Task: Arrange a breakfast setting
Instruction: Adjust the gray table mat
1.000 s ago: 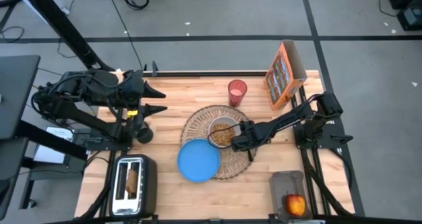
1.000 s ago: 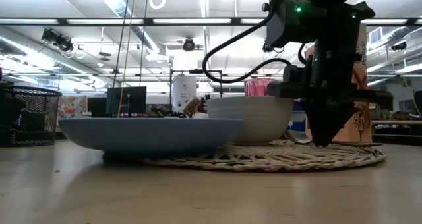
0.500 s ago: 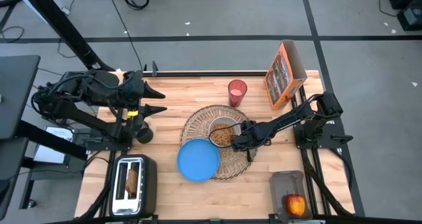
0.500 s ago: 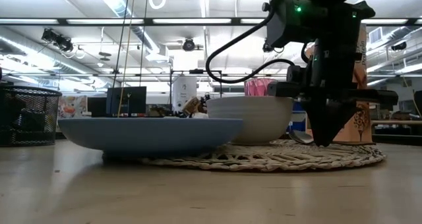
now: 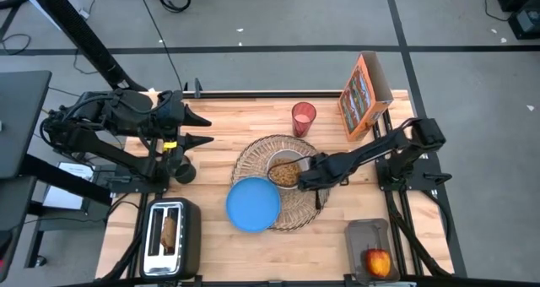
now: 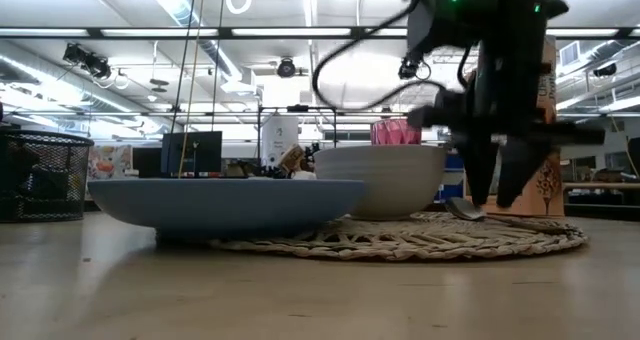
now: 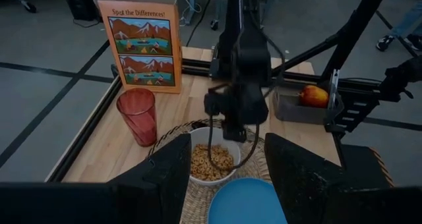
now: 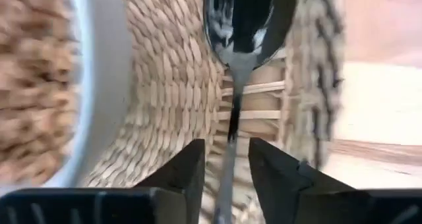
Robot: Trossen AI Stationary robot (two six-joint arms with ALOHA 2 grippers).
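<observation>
A round wicker placemat (image 5: 253,156) lies mid-table. On it stands a white bowl (image 5: 287,170) with cereal. A blue plate (image 5: 253,205) overlaps the mat's near left edge. A metal spoon (image 8: 241,26) lies flat on the mat to the right of the bowl (image 6: 462,208). My right gripper (image 8: 227,151) is open just above it, pointing down, one finger on either side of the handle, touching nothing. My left gripper (image 5: 201,127) waits open at the table's left. The pink cup (image 5: 303,118) and orange cereal box (image 5: 364,94) stand at the far edge.
A toaster (image 5: 171,236) with a toast slice stands at the near left corner. A red-yellow apple (image 5: 379,261) sits in a grey tray at the near right corner. Bare wood shows between the mat and the left arm.
My right gripper has opened and let go of the spoon, then risen a little above the mat. The spoon stays lying on the placemat beside the bowl.
</observation>
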